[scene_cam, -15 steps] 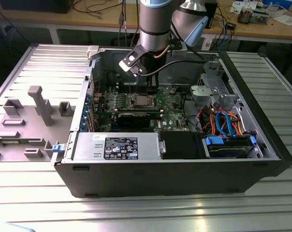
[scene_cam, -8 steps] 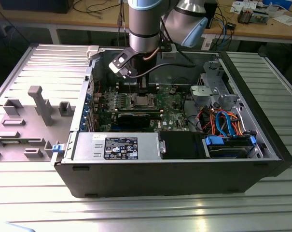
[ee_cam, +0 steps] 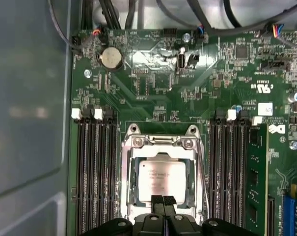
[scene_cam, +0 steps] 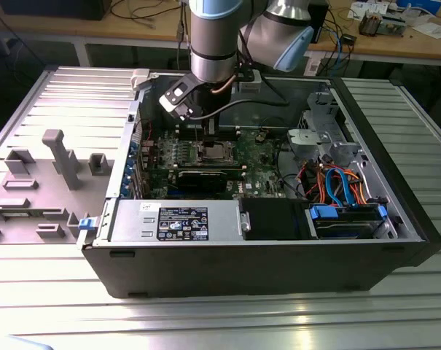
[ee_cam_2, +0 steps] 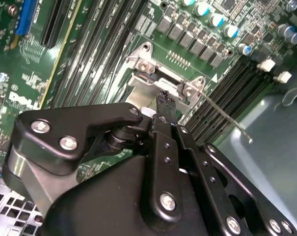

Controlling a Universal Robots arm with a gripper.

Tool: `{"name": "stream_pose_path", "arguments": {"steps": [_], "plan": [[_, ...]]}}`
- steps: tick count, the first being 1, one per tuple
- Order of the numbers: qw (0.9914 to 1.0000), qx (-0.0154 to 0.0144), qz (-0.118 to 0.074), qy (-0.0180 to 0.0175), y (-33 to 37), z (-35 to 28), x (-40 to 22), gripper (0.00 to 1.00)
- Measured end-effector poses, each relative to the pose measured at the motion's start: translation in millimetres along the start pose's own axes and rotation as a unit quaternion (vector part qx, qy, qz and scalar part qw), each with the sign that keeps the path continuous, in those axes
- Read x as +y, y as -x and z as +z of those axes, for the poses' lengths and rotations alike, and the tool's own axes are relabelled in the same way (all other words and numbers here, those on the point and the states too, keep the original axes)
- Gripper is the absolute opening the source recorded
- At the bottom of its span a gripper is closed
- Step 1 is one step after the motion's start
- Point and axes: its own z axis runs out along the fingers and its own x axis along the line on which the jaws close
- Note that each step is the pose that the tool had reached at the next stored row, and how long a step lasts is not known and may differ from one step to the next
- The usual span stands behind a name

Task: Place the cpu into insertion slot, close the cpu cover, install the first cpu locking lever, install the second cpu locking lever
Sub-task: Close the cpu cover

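The tool [ee_cam: 162,199] has its fingers pressed together and pinches nothing; the tips are over one edge of the cpu [ee_cam: 162,177]. The cpu lies in the insertion slot [ee_cam: 135,189], in the middle of the green board [ee_cam: 153,78], and the cpu cover [ee_cam: 126,172] frames it.

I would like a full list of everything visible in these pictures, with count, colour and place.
computer case: one, black, open on the metal table
circuit board: one, green, inside the case
cpu: one, silver-grey, in the insertion slot
cpu cover: one, silver, around the cpu
memory slots: several, black, flanking the slot
power box: one, grey, in the case
arm: one, grey and blue, above the board
tool: one, black, shut, at the cpu's edge
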Motion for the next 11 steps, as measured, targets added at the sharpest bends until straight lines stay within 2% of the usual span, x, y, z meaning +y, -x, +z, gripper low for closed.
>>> {"name": "stream_pose_path", "arguments": {"steps": [6,8,11], "plan": [[1.0,0.0,0.0,-0.001,0.3,14.4,-2.7,0.11],[1.0,-0.0003,0.0,-0.0026,0.5,16.3,-2.9,0.11],[1.0,0.0003,0.0,-0.0023,0.3,15.9,-2.7,0.11]]}}
